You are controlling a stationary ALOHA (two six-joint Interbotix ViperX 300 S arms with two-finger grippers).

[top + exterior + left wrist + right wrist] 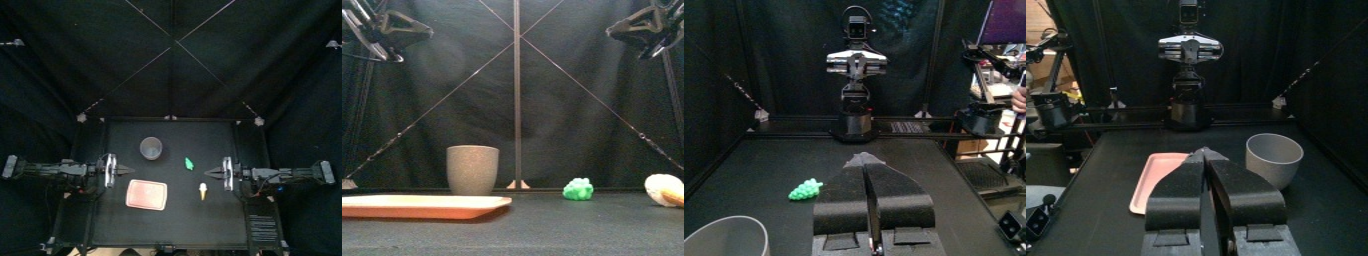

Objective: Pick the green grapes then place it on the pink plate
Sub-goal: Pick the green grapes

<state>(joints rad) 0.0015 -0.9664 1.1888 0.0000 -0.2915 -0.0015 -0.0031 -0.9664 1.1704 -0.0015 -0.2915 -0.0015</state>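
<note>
Two tools were inspected, with clock directions read on the top view and 12 o'clock at the back curtain.

The left tool sat at the 9 o'clock edge of the tabletop. Its jaws were pressed together with nothing between them. The right tool sat opposite at the 3 o'clock edge, with its jaws likewise pressed together and empty. Both were raised clear of the surface and pointed toward each other across the middle.

The green grapes lay loose on the tabletop at about 1 o'clock from its centre. From the right tool they were at roughly 10 o'clock, near it but not touching. Nothing gripped them.

A pale yellow toy lay at about 4 o'clock from centre, well apart from the grapes. It was an ice cream cone.

The pink plate lay flat at about 7 o'clock from centre, nearer the left tool, and nothing rested on it.

The grey speckled cup stood upright at about 11 o'clock, behind the plate and apart from it. The grapes were at its 4 o'clock.
</note>
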